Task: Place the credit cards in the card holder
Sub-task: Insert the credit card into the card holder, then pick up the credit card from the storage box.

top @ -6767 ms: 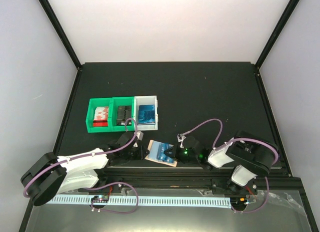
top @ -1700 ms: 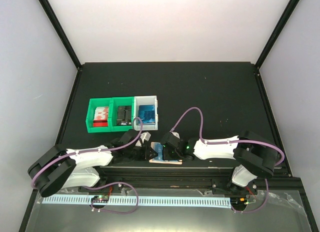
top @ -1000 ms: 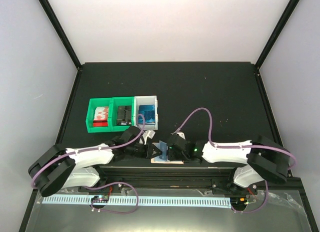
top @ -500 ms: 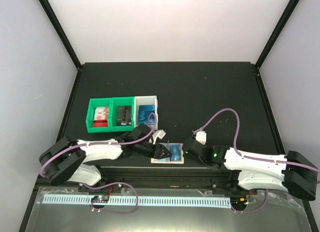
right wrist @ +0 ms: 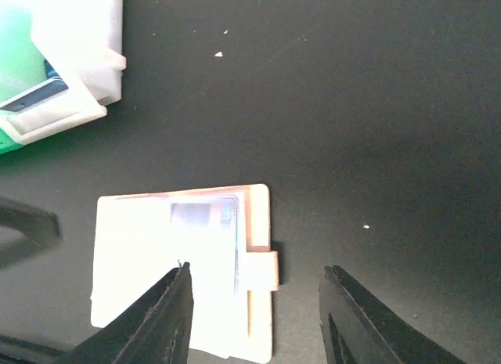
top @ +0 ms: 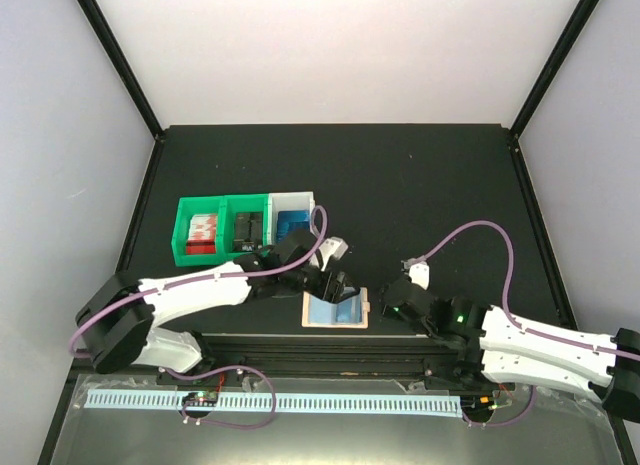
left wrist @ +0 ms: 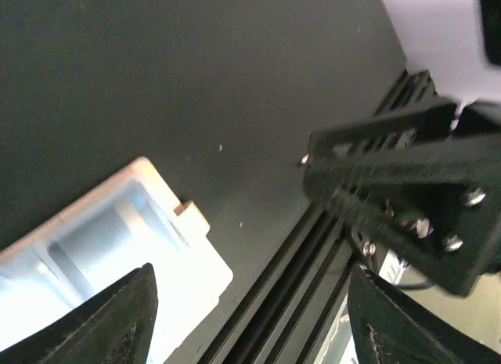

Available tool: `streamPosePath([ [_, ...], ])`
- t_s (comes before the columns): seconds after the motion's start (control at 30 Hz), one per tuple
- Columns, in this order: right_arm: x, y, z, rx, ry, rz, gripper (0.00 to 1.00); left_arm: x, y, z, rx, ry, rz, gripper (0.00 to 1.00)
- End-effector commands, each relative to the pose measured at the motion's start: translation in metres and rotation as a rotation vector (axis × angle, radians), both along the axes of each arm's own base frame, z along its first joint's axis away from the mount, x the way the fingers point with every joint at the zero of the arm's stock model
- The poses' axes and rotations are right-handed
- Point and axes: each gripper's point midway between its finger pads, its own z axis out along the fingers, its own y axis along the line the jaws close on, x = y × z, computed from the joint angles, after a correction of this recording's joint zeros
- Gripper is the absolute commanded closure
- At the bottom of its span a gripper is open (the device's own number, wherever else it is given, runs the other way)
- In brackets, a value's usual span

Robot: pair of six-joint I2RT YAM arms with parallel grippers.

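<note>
Contact from the left gripper or right gripper (both open, empty) could knock the card holder and shift it.

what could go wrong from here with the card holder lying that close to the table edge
1. The card holder lies open right beside the rail at the table's near edge, so a nudge could push it onto the rail.
2. The left gripper, open, hangs over the holder's far edge and might snag or drag it when it moves.
</note>
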Motion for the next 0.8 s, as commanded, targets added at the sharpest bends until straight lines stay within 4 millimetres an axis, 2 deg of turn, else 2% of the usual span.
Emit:
streamPosePath([
  [0.0, -0.004, -0.001, -0.001, -0.016, -0.009, 0.051, 0.52, 0.028, 0.017, 0.035, 0.115, -0.232, 0.04, 0.28],
  [0.1, -0.009, 0.003, -0.003, 0.017, 0.003, 0.075, 0.45, 0.04, 0.03, 0.07, 0.143, -0.392, 0.05, 0.13],
  [0.13, -0.009, 0.005, -0.003, 0.033, 0.0, 0.084, 0.43, 0.045, 0.034, 0.08, 0.157, -0.443, 0.056, 0.04],
  [0.27, -0.01, 0.012, 0.003, 0.098, -0.031, 0.115, 0.4, 0.068, 0.055, 0.111, 0.217, -0.596, 0.107, 0.01],
  [0.4, -0.007, 0.011, 0.01, 0.119, -0.068, 0.113, 0.36, 0.074, 0.059, 0.133, 0.235, -0.745, -0.012, 0.01],
  [0.47, -0.004, 0.011, 0.014, 0.118, -0.085, 0.116, 0.35, 0.078, 0.061, 0.134, 0.263, -0.794, -0.068, 0.01],
  [0.57, 0.001, 0.012, 0.016, 0.109, -0.095, 0.119, 0.34, 0.099, 0.072, 0.136, 0.338, -0.831, -0.083, 0.03],
  [0.63, 0.004, 0.014, 0.013, 0.1, -0.087, 0.129, 0.34, 0.106, 0.076, 0.137, 0.361, -0.832, -0.144, 0.04],
  [0.7, 0.004, 0.017, 0.008, 0.089, -0.074, 0.148, 0.34, 0.102, 0.075, 0.127, 0.353, -0.832, -0.256, 0.04],
  [0.77, 0.006, 0.021, 0.004, 0.084, -0.067, 0.164, 0.34, 0.106, 0.081, 0.106, 0.428, -0.829, -0.325, 0.04],
])
